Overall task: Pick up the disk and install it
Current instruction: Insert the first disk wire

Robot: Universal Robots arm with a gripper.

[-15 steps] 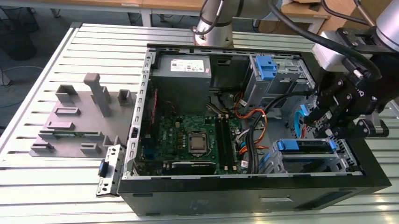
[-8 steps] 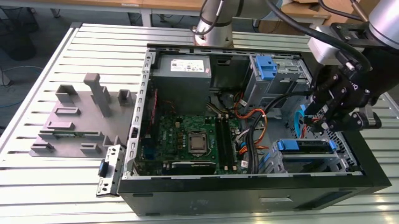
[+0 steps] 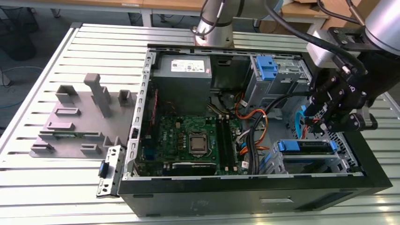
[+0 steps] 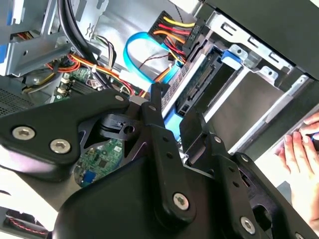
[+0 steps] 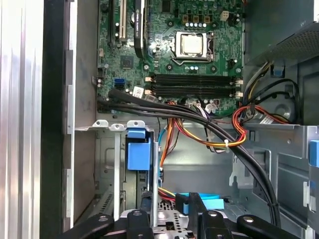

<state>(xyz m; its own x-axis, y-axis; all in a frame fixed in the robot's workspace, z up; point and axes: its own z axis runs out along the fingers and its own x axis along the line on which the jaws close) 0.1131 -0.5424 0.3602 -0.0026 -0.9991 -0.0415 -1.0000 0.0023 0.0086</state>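
A robotics lab: an opened computer case [image 3: 250, 187] sits on a slatted aluminium workbench [image 3: 37, 187].

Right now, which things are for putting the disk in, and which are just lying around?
For the job:
- the disk, in the drive cage of the open computer
- the gripper, close by the disk

Just lying about:
- the grey slotted tray on the table
- the grey metal box inside the case
- a person's hand beside the case
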